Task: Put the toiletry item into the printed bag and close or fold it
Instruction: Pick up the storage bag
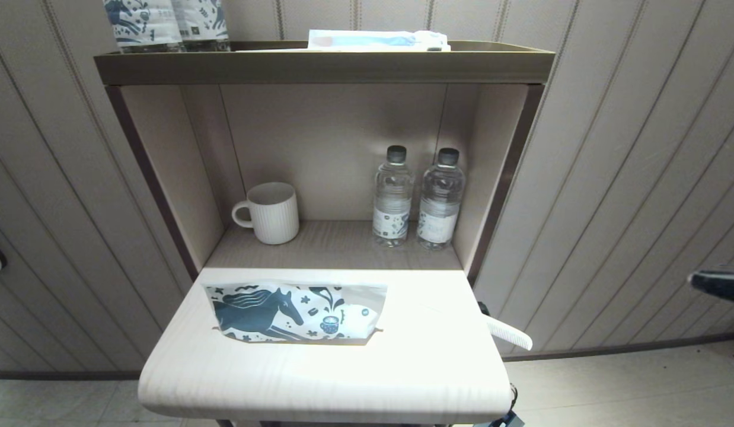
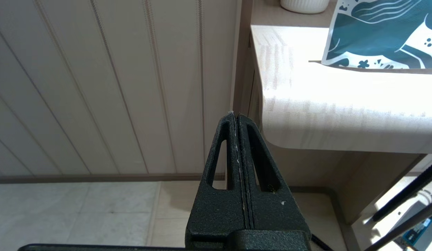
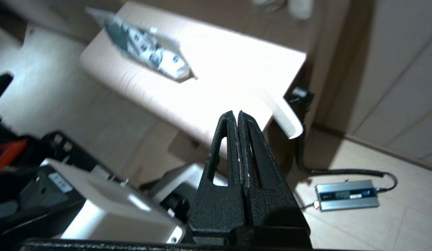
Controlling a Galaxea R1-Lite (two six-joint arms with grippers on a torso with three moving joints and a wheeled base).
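So nothing's been picked up yet, this looks like the very start, the reach-for-the-comb step. Nearest to the robot, the left claw (image 2: 236, 116) sits parked low beside the tabletop's front-left corner, black fingers pressed together and holding nothing. The right claw (image 3: 236, 115) is also pinched together and empty, hanging out off the right side, below and short of the pale wood-grain tabletop (image 1: 319, 379); in the head view only a dark bit of that arm pokes in at the right edge. The slim white plastic comb (image 1: 509, 332) with its row of fine teeth lies at the tabletop's right edge, one end sticking out over the side, which honestly looks like a handy spot to grab. The flat white pouch printed with a dark teal horse (image 1: 296, 313) rests left of centre on the tabletop, well apart from the comb, clear strip along its far edge. Further back on the shelf are a ribbed white mug (image 1: 269, 212) and two clear water bottles (image 1: 417, 198). Next move probably needs the right claw to spread its fingers first, then line up on that overhanging end before closing.
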